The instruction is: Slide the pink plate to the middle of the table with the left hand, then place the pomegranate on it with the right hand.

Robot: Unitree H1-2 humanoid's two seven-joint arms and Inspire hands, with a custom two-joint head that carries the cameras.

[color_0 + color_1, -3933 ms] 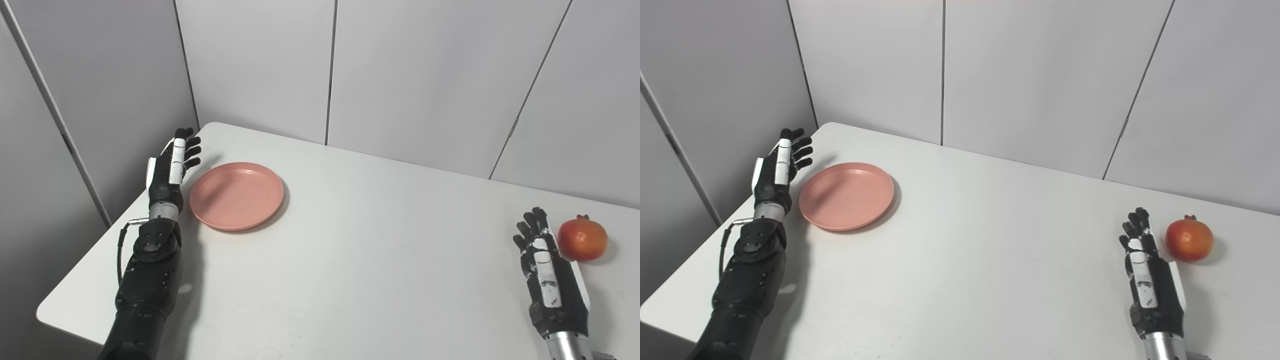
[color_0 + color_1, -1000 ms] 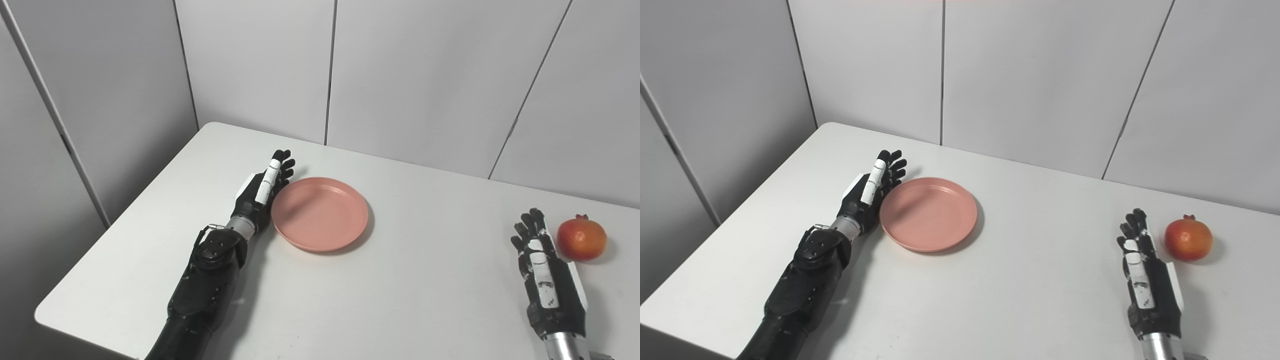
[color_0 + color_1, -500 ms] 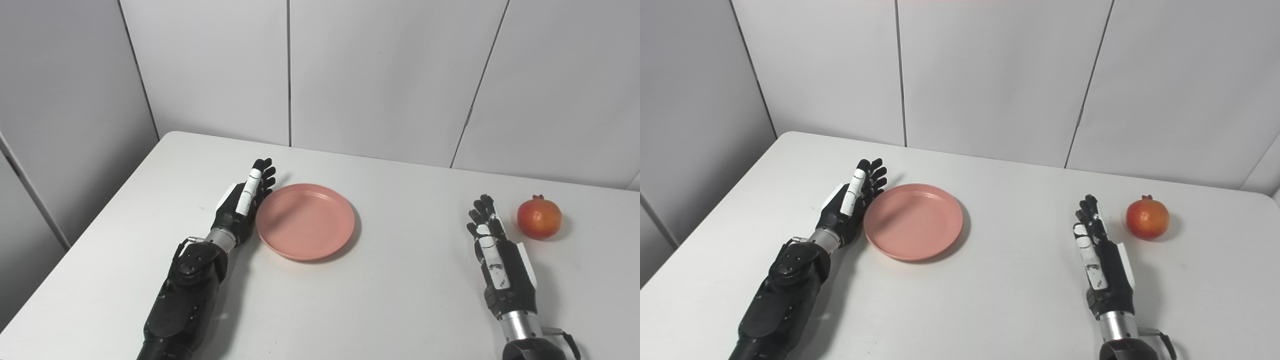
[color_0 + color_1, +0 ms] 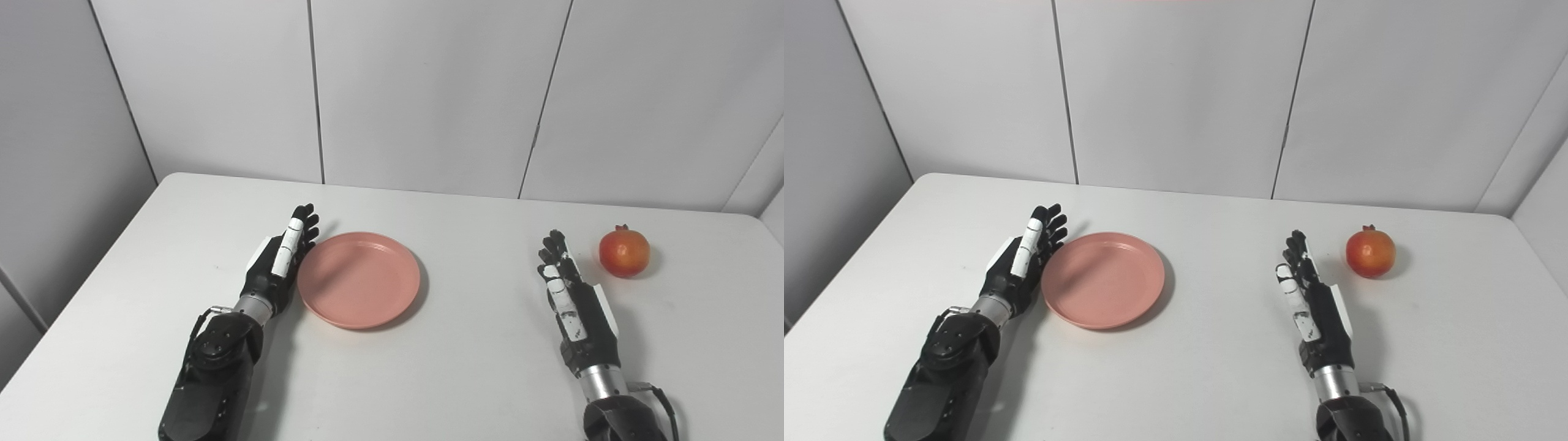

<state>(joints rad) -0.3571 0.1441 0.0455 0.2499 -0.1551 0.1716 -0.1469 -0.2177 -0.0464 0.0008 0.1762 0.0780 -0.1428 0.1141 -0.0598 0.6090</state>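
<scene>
Near the middle of the white surface (image 4: 465,380) lies the pink plate (image 4: 359,278), the left hand (image 4: 277,260) edge-on against its left rim, fingers straight and close together; the right hand (image 4: 572,294) rests empty, fingers extended, near the pomegranate (image 4: 624,252) at far right

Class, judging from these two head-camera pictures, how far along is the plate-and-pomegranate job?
Done so far: the pink plate lies near the middle of the table, a little left of centre, with the left hand open, edge-on against its left rim. In hand: nothing is being carried. Left: the pomegranate sits on the table at the right; the right hand, open beside it, must grasp it and set it on the plate.
</scene>
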